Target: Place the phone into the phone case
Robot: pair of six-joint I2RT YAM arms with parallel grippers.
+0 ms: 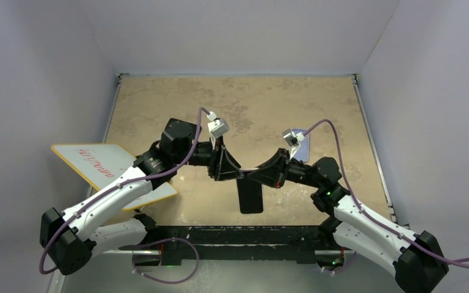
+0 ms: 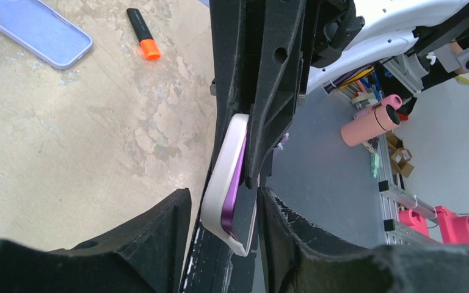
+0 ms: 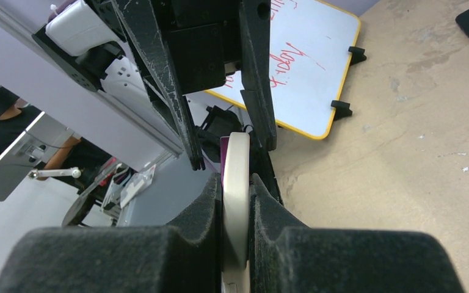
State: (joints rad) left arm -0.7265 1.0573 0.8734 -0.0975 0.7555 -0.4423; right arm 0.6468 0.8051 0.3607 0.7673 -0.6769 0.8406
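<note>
The right jaws are pressed together on the phone case (image 3: pixel 235 195), pinching it across its thickness so that it stands edge-on, lifted off the surface (image 1: pixel 244 104). The phone (image 2: pixel 232 201) is inside that case. A purple strip of its side shows between the cream shell and the dark glass, and from above its black screen faces the near edge.

The left jaws are spread, one finger on each side of the case and phone. As far as the wrist views show, they are just clear of both faces and straddle without clamping. The phone therefore hangs between the two sets of jaws, carried by the right ones alone. I cannot tell whether every corner has snapped under the lip.

The phone should handle as a stiff, smooth slab: fairly heavy for so narrow a pinch, slick on the glass side, and likely to slide if the grip eases. The case looks pliable, with a rim that gives under pressure. The sound hold is flat across the two broad faces, shell back against glass. It should sit close to any corner still proud and stay off the lip itself, which has to flex over the phone.

A lavender shell (image 2: pixel 36 30) and an orange-capped marker (image 2: pixel 143 33) lie on the surface, well apart from the left jaws.
</note>
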